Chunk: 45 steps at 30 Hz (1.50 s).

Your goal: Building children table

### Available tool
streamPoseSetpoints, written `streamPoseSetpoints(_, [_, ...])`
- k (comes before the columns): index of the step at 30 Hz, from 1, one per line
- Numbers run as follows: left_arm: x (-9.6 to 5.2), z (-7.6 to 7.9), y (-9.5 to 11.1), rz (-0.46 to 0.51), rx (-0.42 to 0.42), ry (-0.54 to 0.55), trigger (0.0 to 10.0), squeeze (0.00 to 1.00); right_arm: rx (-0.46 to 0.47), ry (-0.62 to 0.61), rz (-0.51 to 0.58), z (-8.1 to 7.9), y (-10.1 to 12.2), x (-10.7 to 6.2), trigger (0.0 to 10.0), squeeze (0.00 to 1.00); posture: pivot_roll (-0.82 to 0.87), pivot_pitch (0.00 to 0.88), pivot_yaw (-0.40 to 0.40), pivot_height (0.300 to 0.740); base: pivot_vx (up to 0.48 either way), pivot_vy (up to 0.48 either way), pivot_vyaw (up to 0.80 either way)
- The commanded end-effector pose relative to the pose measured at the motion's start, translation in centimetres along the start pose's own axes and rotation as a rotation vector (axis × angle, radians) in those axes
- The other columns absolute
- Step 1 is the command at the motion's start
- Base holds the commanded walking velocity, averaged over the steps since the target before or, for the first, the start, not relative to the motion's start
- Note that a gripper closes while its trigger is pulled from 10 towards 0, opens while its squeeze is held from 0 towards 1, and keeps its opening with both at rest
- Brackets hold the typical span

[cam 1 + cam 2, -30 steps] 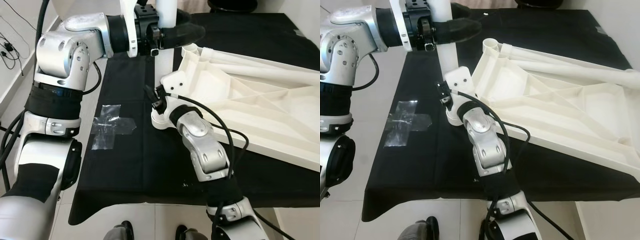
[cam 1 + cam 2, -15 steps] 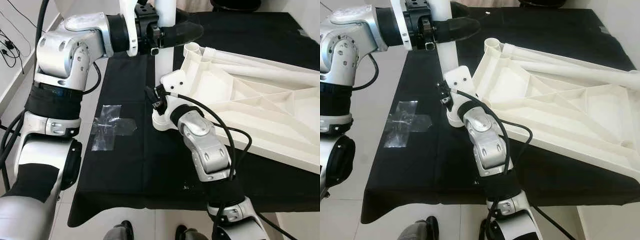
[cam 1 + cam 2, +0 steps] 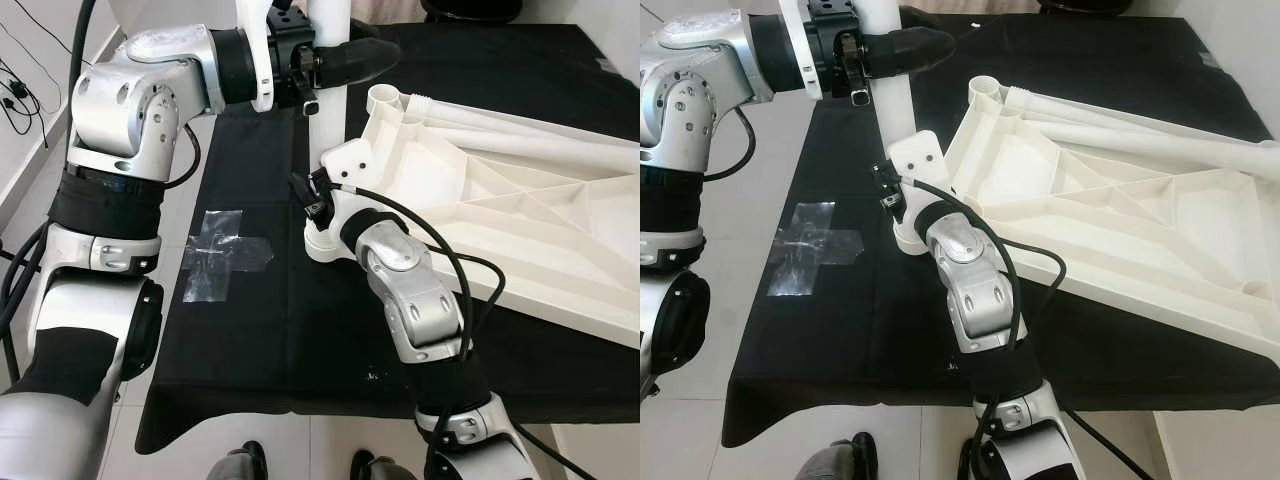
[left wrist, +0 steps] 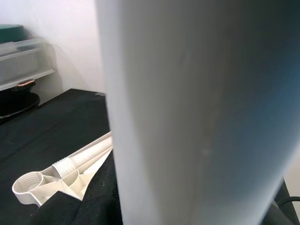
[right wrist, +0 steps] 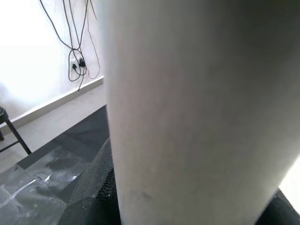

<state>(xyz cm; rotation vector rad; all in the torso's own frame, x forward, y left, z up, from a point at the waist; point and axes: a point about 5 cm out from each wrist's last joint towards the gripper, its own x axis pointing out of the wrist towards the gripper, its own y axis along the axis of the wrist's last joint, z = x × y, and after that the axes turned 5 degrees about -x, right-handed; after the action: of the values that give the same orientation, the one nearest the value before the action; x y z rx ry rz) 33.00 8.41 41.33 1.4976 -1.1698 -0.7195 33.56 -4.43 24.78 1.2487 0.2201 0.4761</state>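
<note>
A white plastic table top (image 3: 500,200) lies upside down on a black cloth (image 3: 260,330). A white table leg (image 3: 327,120) stands upright at its near-left corner block (image 3: 350,165). High on the leg, my left gripper (image 3: 335,62) is shut around it, black fingers wrapping the tube. My right gripper (image 3: 318,200) is shut on the same leg just above its foot (image 3: 322,243), its fingers mostly hidden behind the wrist. The leg (image 4: 187,112) looms very close in the left wrist view, and the leg (image 5: 187,117) does too in the right wrist view.
More white legs (image 3: 520,120) lie along the far side of the table top, beside an open round socket (image 3: 385,100). A cross of clear tape (image 3: 225,255) sits on the cloth at the left. Pale tiled floor (image 3: 200,430) borders the cloth's near and left edges.
My left gripper's fingers have barely shifted around the leg. The leg, the table top and my right gripper stay about where they were.
</note>
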Motion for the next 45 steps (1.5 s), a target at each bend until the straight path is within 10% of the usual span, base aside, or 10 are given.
streamPoseSetpoints(1, [0.5,0.6,-0.6,-0.046,0.011,-0.039,0.0,0.0,0.0,0.058,-0.141,-1.3,-2.5,0.2,0.0,0.0,0.01,0.226,-0.033,0.74,0.0,0.0,0.0])
streamPoseSetpoints(4, [0.5,0.5,-0.6,-0.045,0.01,-0.037,0.0,0.0,0.002,0.049,-0.145,-1.1,-2.5,0.2,0.0,0.0,0.01,0.226,-0.033,0.74,0.0,0.0,0.0])
streamPoseSetpoints(5, [0.6,0.5,-0.6,-0.041,0.008,-0.036,0.0,0.0,0.009,0.031,-0.154,-0.7,-2.5,0.3,10.0,0.0,0.01,0.234,-0.032,0.74,0.0,0.0,0.0])
streamPoseSetpoints(9, [0.7,0.5,-0.5,-0.018,-0.007,-0.049,0.0,0.0,0.043,-0.024,-0.154,1.3,-2.3,0.8,10.0,0.15,0.01,0.239,-0.032,0.74,0.0,0.0,0.0])
streamPoseSetpoints(10, [0.7,0.5,-0.5,-0.016,-0.008,-0.052,0.0,0.0,0.056,-0.024,-0.149,1.8,-2.2,0.9,10.0,1.0,0.01,0.24,-0.032,0.74,0.0,0.0,0.0])
streamPoseSetpoints(19, [1.2,0.5,-0.4,-0.004,-0.016,-0.088,0.0,0.0,0.067,0.154,-0.059,5.0,-0.3,2.7,10.0,0.96,0.02,0.249,-0.031,0.74,0.0,0.0,0.0])
streamPoseSetpoints(22, [1.4,0.7,-0.4,-0.003,-0.02,-0.114,0.0,0.0,0.085,0.315,-0.011,5.3,0.7,3.3,10.0,0.0,0.02,0.252,-0.028,0.74,0.0,0.0,0.0])
streamPoseSetpoints(28, [1.7,0.8,-0.4,-0.004,-0.024,-0.131,0.0,0.0,0.109,0.495,0.048,5.2,2.1,4.0,10.0,0.0,0.02,0.255,-0.027,0.74,0.0,0.0,0.0])
streamPoseSetpoints(33, [1.9,0.8,-0.5,-0.004,-0.026,-0.139,0.0,0.0,0.171,0.711,0.132,4.4,3.7,4.1,0.0,0.0,0.03,0.265,-0.021,0.74,0.0,0.0,0.0])
streamPoseSetpoints(45, [2.2,0.7,-0.4,-0.002,-0.027,-0.141,0.0,0.0,0.12,0.808,0.14,4.1,3.8,4.4,0.0,0.0,0.03,0.269,-0.018,0.74,0.0,0.0,0.0])
